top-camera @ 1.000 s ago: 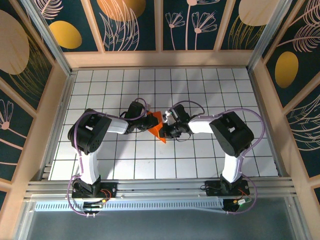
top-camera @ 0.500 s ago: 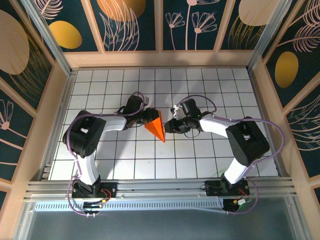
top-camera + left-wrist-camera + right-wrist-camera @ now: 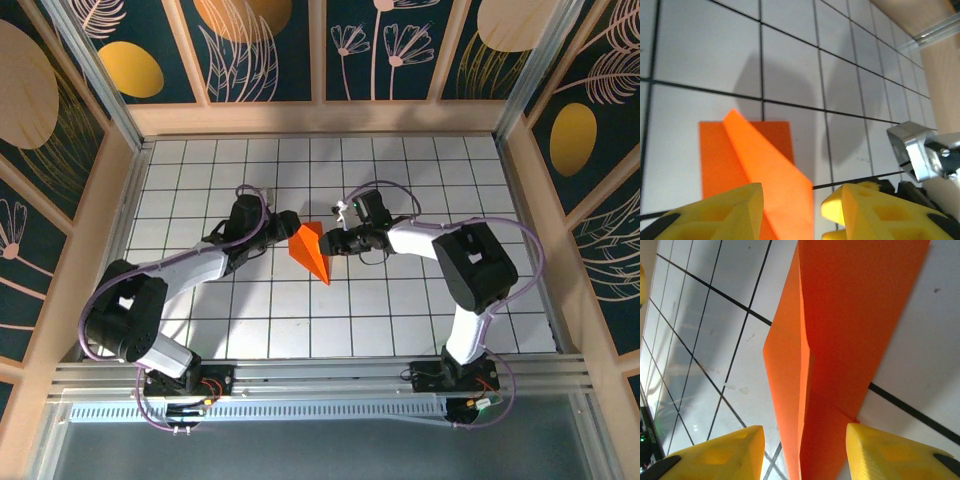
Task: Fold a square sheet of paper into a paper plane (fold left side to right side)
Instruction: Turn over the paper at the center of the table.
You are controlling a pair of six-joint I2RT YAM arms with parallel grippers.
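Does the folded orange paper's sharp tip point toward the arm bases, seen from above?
Yes, the folded orange paper narrows to a sharp tip at its near end, toward the arm bases.

- The orange paper (image 3: 840,340) lies folded on the white gridded counter (image 3: 705,315), with a long crease down it and one flap lifted.
- The right end effector (image 3: 804,434) has its yellow fingers (image 3: 725,452) spread, the paper's near end between them.

Black-and-white arms (image 3: 190,268) trailing purple cables (image 3: 530,262), black bases (image 3: 185,378), yellow end effector fingers (image 3: 715,452).
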